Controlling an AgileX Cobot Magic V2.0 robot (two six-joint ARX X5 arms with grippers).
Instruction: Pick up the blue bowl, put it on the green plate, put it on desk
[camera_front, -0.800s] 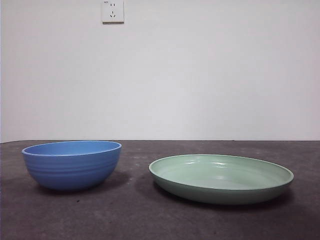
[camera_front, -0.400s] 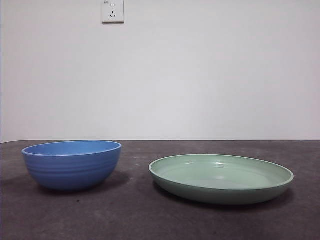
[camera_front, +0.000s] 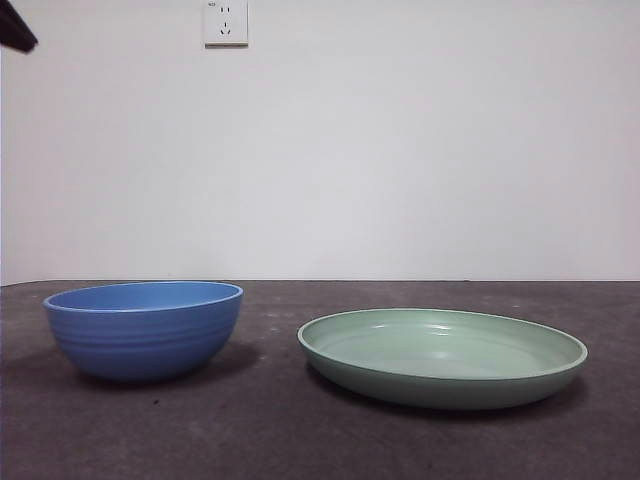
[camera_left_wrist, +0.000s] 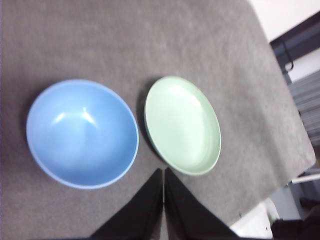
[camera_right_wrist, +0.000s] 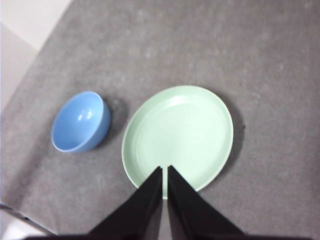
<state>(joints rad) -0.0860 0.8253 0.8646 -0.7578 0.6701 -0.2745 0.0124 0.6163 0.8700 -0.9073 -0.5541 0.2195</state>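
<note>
1. Blue bowl (camera_front: 144, 329) sits upright on the desk (camera_front: 300, 440), left side, empty as far as the low angle shows.
2. Green plate (camera_front: 442, 356) lies flat to its right, near but not touching.
3. Black arm tip (camera_front: 15, 30) shows at the top-left corner, well above the bowl.
4. Wall socket (camera_front: 225, 22) on the white wall behind.

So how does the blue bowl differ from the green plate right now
The blue bowl is deep with steep, faintly ridged walls; the green plate is shallow with a low raised rim. The bowl is medium blue, the plate pale mint green. The plate is wider than the bowl, and the bowl stands taller. Both are round, empty, upright, and rest apart on the desk, with no tool touching either.
</note>
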